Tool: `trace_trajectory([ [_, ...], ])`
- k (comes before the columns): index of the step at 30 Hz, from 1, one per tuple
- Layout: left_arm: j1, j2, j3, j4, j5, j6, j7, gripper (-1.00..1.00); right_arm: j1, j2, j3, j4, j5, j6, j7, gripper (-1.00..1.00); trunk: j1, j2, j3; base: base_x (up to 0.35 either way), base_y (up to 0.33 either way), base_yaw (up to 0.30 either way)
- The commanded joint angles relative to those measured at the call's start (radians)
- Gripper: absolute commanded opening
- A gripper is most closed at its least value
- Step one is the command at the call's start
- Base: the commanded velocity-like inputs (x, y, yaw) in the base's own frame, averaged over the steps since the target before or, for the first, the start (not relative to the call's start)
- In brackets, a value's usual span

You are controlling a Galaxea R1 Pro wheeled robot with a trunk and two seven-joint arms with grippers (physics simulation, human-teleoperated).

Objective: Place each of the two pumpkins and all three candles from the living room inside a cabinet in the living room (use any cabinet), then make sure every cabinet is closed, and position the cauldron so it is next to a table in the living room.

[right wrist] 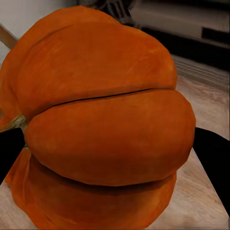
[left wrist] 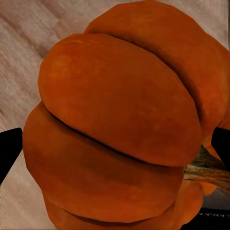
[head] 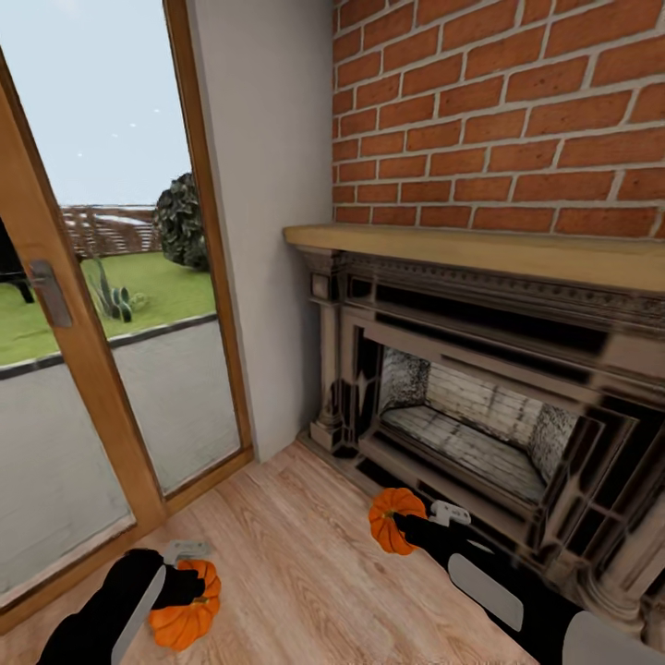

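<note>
Each end effector, left [head: 189,591] and right [head: 406,528], clamps a ribbed orange pumpkin.

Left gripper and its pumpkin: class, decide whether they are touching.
Touching. In the left wrist view the pumpkin sits pressed between the left gripper's dark fingers at both edges, with no gap visible.

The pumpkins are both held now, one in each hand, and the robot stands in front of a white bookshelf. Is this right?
Not quite. The head view shows a fireplace, not a bookshelf. The left hand and right hand each grip a pumpkin.
</note>
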Motion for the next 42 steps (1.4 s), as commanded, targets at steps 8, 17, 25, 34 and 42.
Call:
trace_trajectory([
  [8,0.000,-0.015,-0.004,0.008,0.005,-0.007,0.005,-1.00,-0.002,0.002,0.004,-0.002,-0.002,0.000,-0.014,-1.00,0.000,-0.001,-0.010,0.000,0.045,-0.221],
  [17,0.000,-0.018,-0.004,0.009,0.004,-0.011,0.005,-1.00,-0.002,0.003,0.004,-0.002,-0.002,0.000,-0.014,-1.00,0.000,-0.001,-0.019,0.000,0.129,-0.221],
  [25,0.000,-0.018,-0.004,0.009,0.004,-0.011,0.005,-1.00,-0.002,0.003,0.004,-0.002,-0.003,-0.001,-0.014,-1.00,0.000,-0.001,-0.027,0.000,0.074,-0.229],
  [34,0.000,-0.018,-0.005,0.009,0.004,-0.011,0.005,-1.00,-0.002,0.009,0.004,-0.001,-0.003,-0.001,-0.014,-1.00,0.000,-0.001,-0.035,0.000,0.001,-0.238],
  [42,0.000,-0.018,-0.103,0.011,0.000,-0.011,0.006,-1.00,-0.002,0.012,0.004,-0.001,-0.002,-0.001,-0.014,-1.00,0.000,-0.001,-0.043,0.000,0.000,-0.239],
])
